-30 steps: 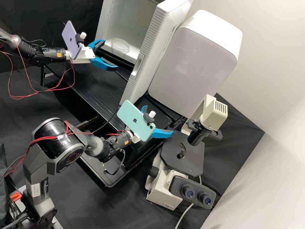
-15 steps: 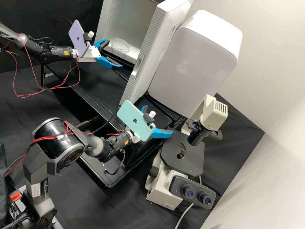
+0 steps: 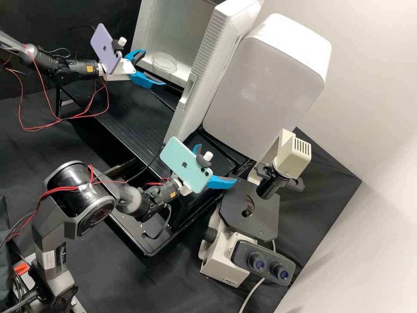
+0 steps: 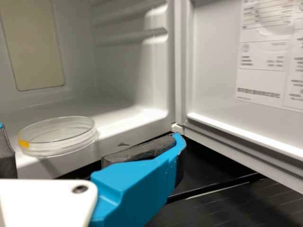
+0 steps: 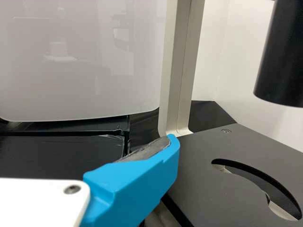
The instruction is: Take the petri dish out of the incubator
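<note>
left tool (image 3: 153,68) is hovering released at incubator (image 3: 167,26) mouth | petri dish (image 3: 164,61) is sitting on incubator floor | right tool (image 3: 223,181) is hanging released beside microscope stage (image 3: 249,213)

Left end effector (image 3: 152,68) nearer the incubator (image 3: 173,26)

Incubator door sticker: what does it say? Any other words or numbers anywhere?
Sticker inside the incubator door: lines of print, too blurred to read.
Label on the right arm's base: too small to read.
Yellow tab on the petri dish: no writing visible.
No text reads clearly.
</note>
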{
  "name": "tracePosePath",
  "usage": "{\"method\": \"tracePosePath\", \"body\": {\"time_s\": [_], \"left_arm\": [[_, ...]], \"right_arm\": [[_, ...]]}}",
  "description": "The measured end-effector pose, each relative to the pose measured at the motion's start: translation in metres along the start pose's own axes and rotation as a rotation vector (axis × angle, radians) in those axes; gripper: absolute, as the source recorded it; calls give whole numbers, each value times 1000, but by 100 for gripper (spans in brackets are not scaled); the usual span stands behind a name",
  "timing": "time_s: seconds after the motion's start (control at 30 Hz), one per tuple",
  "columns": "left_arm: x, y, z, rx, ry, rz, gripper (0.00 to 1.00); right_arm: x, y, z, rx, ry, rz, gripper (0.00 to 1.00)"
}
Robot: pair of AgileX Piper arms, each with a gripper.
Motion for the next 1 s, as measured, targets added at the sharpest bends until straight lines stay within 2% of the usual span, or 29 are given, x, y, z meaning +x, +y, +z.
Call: {"method": "tracePosePath", "body": {"time_s": [0.13,0.27,0.37,0.6,0.7,0.83,1.0], "left_arm": [[0,0,-1,-14,12,2,100],[2,1,-4,-3,25,6,100],[10,1,-5,-23,38,13,100],[31,1,-5,-14,43,-27,100],[39,4,-5,-15,45,-33,100],[48,7,-5,-39,54,-33,100],[58,5,-11,-50,74,-39,100]], "right_arm": [[0,0,0,0,0,0,100],[0,0,0,0,0,0,100],[0,0,0,0,0,0,100],[0,0,0,0,0,0,100],[0,0,0,0,0,0,100],[0,0,0,0,0,0,100],[0,0,0,0,0,0,100]]}}
